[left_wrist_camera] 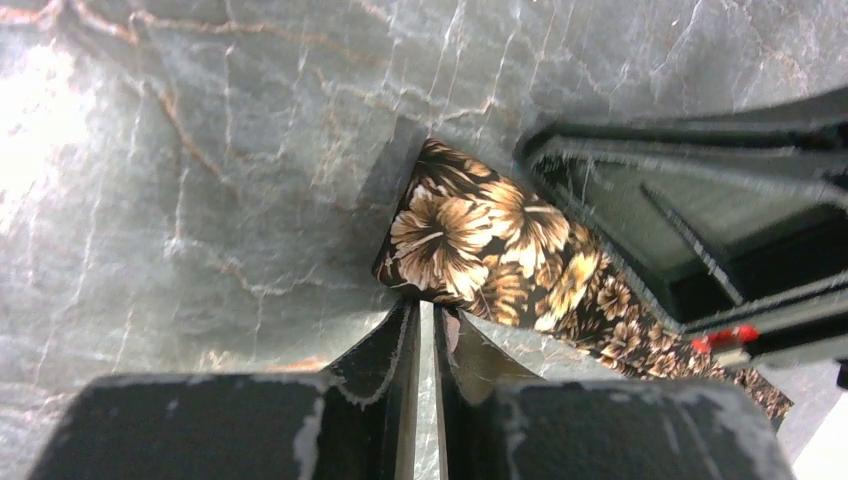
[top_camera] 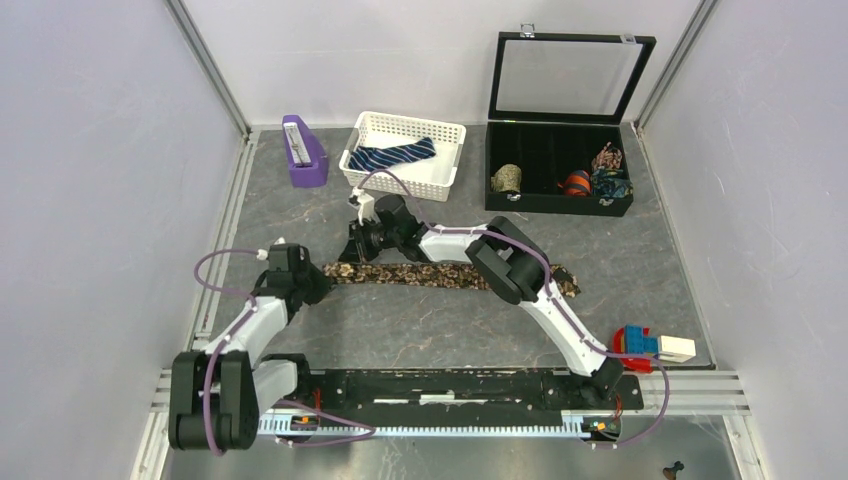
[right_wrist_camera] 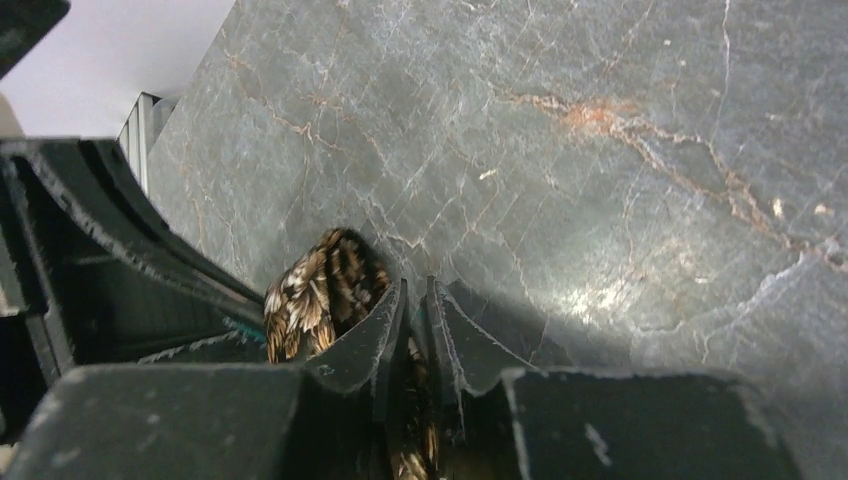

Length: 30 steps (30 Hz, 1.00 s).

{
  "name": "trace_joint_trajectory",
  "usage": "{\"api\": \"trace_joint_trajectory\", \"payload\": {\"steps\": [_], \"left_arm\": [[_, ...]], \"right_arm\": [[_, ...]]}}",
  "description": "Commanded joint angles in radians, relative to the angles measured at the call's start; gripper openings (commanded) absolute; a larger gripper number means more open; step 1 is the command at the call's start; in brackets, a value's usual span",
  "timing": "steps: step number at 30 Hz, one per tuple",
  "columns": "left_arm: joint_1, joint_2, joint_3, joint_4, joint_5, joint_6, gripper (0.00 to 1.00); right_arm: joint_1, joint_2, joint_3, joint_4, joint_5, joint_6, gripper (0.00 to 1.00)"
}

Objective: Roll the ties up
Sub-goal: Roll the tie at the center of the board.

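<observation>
White lattice basket [top_camera: 446,172], purple stand [top_camera: 305,152], open black case [top_camera: 548,150], red-blue toy [top_camera: 645,345] on grey marbled table [top_camera: 420,330]

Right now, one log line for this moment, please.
brown tie: laid out, unrolled | right fingers: shut on it | left fingers: closed at tip, grip unclear | navy tie: in basket

A brown tie [top_camera: 420,274] printed with tan flowers lies unrolled, stretched left to right across the middle of the table. A navy tie [top_camera: 395,156] with thin pale diagonal stripes lies loosely folded near the far edge, left of centre.
</observation>
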Motion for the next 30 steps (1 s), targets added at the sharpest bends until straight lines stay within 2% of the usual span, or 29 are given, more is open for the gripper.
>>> {"api": "trace_joint_trajectory", "payload": {"steps": [1, 10, 17, 21, 25, 30], "left_arm": [[-0.002, 0.092, 0.065, 0.075, -0.024, 0.014, 0.16], [-0.002, 0.078, 0.064, 0.075, -0.037, 0.026, 0.16], [-0.003, 0.033, 0.054, 0.054, -0.030, 0.027, 0.16], [-0.004, -0.029, 0.045, 0.035, -0.014, 0.023, 0.16], [-0.002, -0.084, 0.044, 0.003, -0.004, 0.021, 0.17], [-0.003, -0.151, 0.056, -0.058, -0.019, 0.038, 0.17]], "right_arm": [[-0.001, -0.064, -0.071, 0.001, -0.005, 0.000, 0.19], [0.007, -0.093, -0.111, 0.005, 0.008, -0.008, 0.19], [-0.025, -0.040, 0.050, -0.093, 0.040, -0.040, 0.19], [-0.047, -0.078, 0.087, -0.119, 0.058, -0.044, 0.25], [-0.050, -0.185, -0.007, -0.105, 0.091, -0.058, 0.29], [-0.041, -0.338, -0.236, -0.007, 0.104, -0.030, 0.29]]}}
